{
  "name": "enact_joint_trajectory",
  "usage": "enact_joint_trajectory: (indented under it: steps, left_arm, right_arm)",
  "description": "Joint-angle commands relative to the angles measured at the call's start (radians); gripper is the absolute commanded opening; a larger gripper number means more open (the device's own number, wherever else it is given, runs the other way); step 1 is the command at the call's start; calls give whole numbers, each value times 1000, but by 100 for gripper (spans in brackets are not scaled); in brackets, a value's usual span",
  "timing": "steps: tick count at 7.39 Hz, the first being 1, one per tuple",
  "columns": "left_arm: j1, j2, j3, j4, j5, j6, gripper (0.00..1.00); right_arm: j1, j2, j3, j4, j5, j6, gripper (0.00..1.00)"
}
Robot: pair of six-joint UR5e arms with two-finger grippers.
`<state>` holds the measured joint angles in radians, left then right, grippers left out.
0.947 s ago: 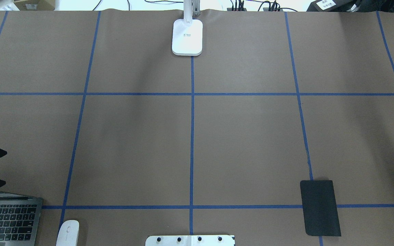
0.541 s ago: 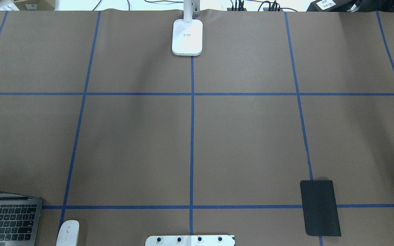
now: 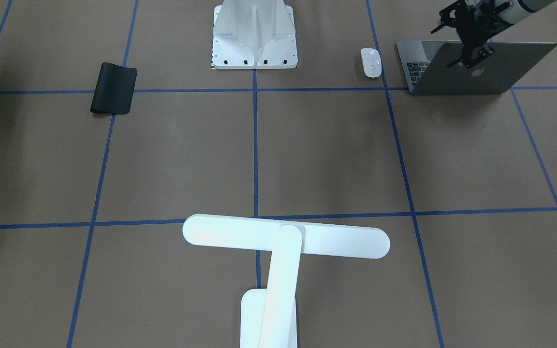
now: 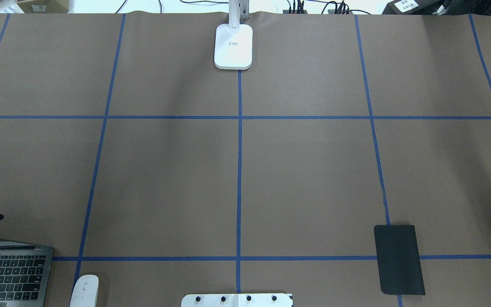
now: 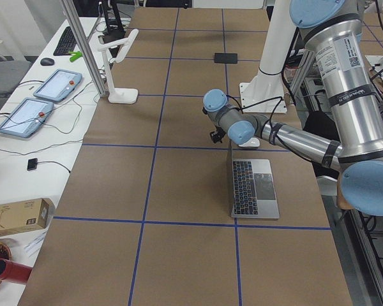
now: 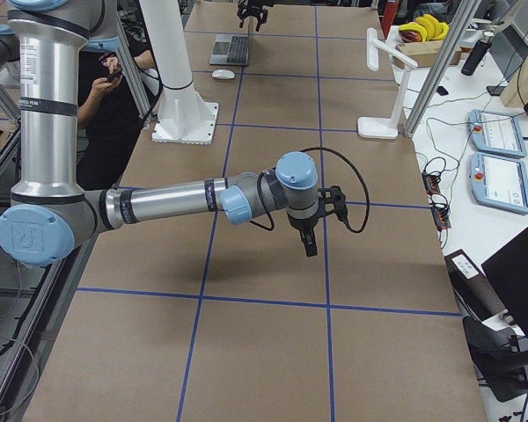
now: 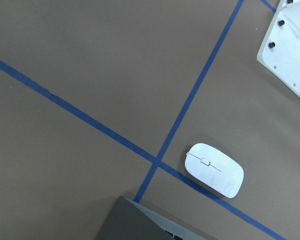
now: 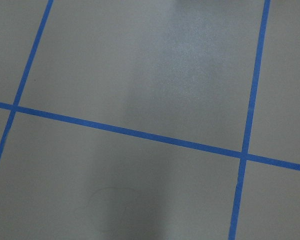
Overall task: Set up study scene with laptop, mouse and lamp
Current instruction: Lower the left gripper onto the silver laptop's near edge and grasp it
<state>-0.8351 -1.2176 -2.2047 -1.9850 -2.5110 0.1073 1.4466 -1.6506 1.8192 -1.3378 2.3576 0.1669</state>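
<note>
Open laptop (image 3: 481, 72) at the near-left corner of the counter (image 3: 327, 154), with the mouse (image 3: 371, 62) just beside it toward the centre; lamp (image 3: 285, 237) upright at the middle of the far edge. Left pincer (image 3: 445, 47) at the lid's top edge, jaws spread wide, gripping nothing. Right pincer (image 6: 310, 249) hangs above the counter, well apart from all three; its jaws are spread wide

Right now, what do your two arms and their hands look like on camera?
The left arm and right arm are silver tubes with light-blue joint caps and black bands. A black cable loops at the right wrist. The left hand and right hand are black.
</note>
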Motion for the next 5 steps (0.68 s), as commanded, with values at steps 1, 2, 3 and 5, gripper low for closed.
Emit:
enact_joint_trajectory:
  steps: [1, 2, 3, 5]
  left_arm:
    - [50, 9, -1, -35, 50, 6, 99]
    - [54, 9, -1, -35, 50, 17, 99]
    - [56, 24, -4, -35, 50, 35, 99]
    - [51, 64, -7, -35, 50, 86, 94]
  right_arm:
    - [0, 0, -8, 0, -1, -3, 100]
    - [1, 0, -8, 0, 0, -3, 100]
    - [0, 0, -8, 0, 0, -3, 100]
    - [0, 0, -8, 0, 2, -1, 100]
